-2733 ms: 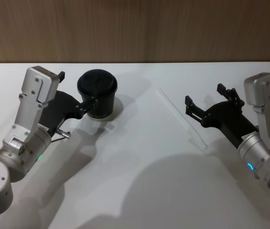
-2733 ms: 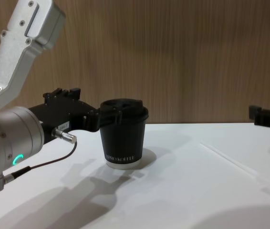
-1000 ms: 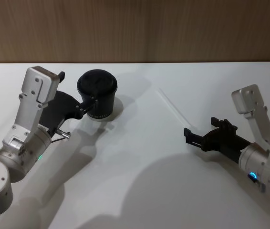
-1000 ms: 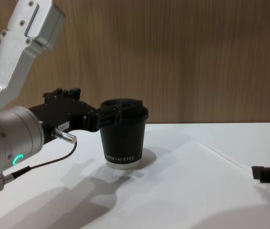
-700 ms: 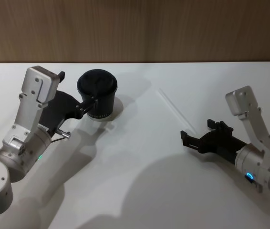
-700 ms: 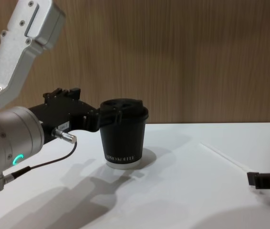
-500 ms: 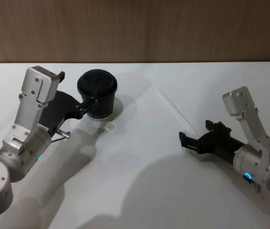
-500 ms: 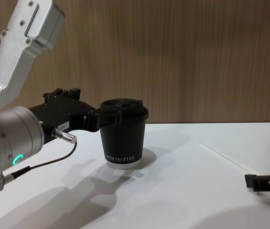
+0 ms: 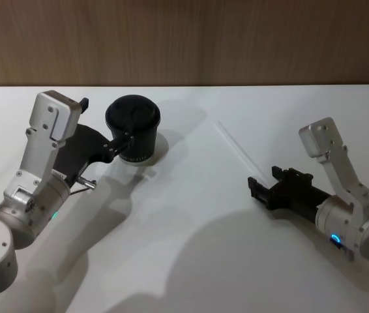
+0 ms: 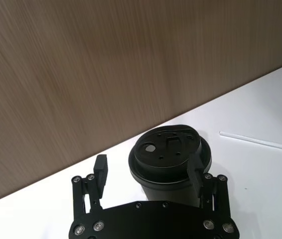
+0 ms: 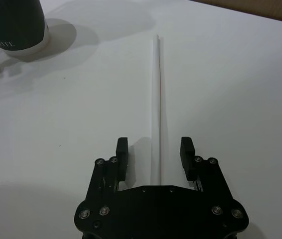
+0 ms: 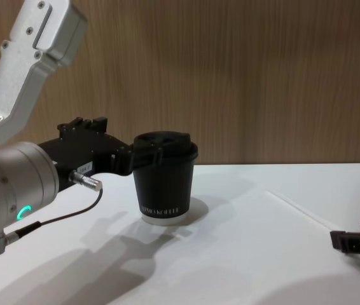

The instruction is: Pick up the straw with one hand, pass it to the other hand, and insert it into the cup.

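While the white straw [image 11: 157, 99] lies flat on the white table [image 9: 191, 248], well to the right of the lidded black paper cup [image 9: 133, 134], its near end is straddled by the right gripper [image 11: 154, 145], whose fingers are spread clear of it. The cup is flanked by the left gripper [image 10: 148, 165], fingers parted; a wood-panelled wall [image 12: 263, 76] is seen behind.

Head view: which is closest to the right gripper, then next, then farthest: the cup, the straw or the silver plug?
1. Straw: lying between the right gripper's open fingers.
2. Cup: across the table, to the left.
3. Silver plug: farther left, past the cup.
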Controlling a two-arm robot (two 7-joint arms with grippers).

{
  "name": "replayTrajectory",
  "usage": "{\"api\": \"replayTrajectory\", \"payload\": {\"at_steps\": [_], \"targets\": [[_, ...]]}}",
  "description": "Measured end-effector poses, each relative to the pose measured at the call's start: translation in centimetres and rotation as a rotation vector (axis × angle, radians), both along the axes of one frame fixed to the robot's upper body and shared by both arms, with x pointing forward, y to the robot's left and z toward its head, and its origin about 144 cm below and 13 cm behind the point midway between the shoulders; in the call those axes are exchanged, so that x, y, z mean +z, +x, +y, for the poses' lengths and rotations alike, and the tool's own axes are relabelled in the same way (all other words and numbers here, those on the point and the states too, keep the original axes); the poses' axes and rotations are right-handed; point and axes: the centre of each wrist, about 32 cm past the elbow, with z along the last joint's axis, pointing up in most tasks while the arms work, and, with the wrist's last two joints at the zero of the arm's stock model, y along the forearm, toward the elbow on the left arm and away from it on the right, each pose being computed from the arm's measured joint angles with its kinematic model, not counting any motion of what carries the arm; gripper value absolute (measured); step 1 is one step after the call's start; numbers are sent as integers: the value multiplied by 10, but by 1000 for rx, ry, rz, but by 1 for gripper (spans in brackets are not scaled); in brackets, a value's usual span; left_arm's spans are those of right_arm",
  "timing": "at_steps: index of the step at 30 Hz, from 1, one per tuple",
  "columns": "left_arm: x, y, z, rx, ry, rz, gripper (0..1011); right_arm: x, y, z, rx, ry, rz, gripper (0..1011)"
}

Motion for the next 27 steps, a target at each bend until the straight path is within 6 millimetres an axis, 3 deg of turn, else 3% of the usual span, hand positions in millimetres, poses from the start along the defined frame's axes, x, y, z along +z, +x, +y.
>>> {"api": "replayTrajectory", "payload": {"at_steps": [4, 11, 12, 17, 22, 27], "targets": [[0, 0, 0, 0, 0, 0, 1003, 0, 1, 1, 2, -1, 1, 503], [0, 0, 0, 0, 0, 0, 1003, 0, 1, 2, 6, -2, 4, 327], [0, 0, 0, 0, 0, 0, 1003, 0, 1, 2, 8, -2, 5, 257], [0, 0, 0, 0, 0, 0, 1002, -1, 0, 2, 14, -1, 10, 107], [0, 0, 0, 0, 0, 0, 1003, -1, -1, 3, 20, 0, 14, 21], [0, 0, 0, 0, 0, 0, 1003, -1, -3, 4, 22, -1, 15, 3]]}}
